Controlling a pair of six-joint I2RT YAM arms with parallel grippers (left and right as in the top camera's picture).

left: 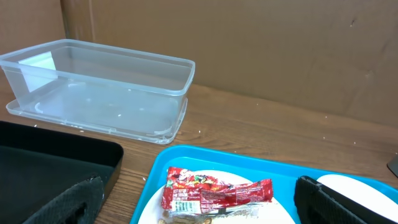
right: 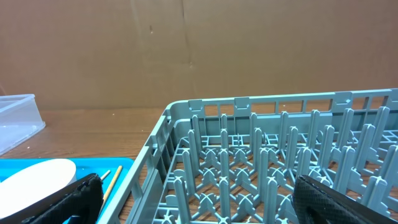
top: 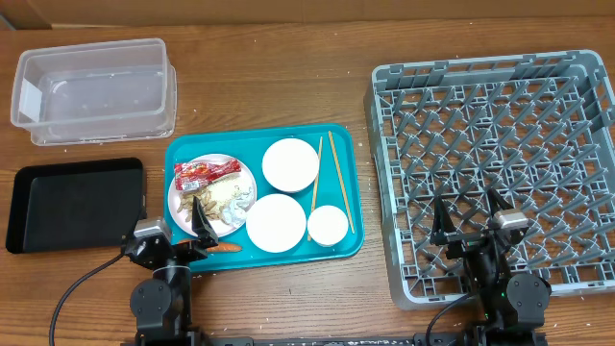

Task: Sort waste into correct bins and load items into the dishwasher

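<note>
A red wrapper (top: pixel 205 172) (left: pixel 214 193) lies on a white plate (top: pixel 183 197) with beige food scraps (top: pixel 219 204), on the teal tray (top: pixel 264 139). An orange carrot (top: pixel 228 246) rests at the tray's front edge. Two white bowls (top: pixel 290 164) (top: pixel 276 223), a small cup (top: pixel 328 225) and two chopsticks (top: pixel 336 178) share the tray. My left gripper (top: pixel 173 216) (left: pixel 199 208) hangs open just before the plate, holding nothing. The right gripper (top: pixel 469 216) (right: pixel 202 205) stands open over the front left of the grey rack (top: pixel 500 163) (right: pixel 267 155).
The clear tub (top: pixel 93 88) (left: pixel 99 81) sits at the back left, with the black tray (top: pixel 77 202) (left: pixel 56 158) in front of it, left of the teal tray. A cardboard wall closes off the back of the wooden table.
</note>
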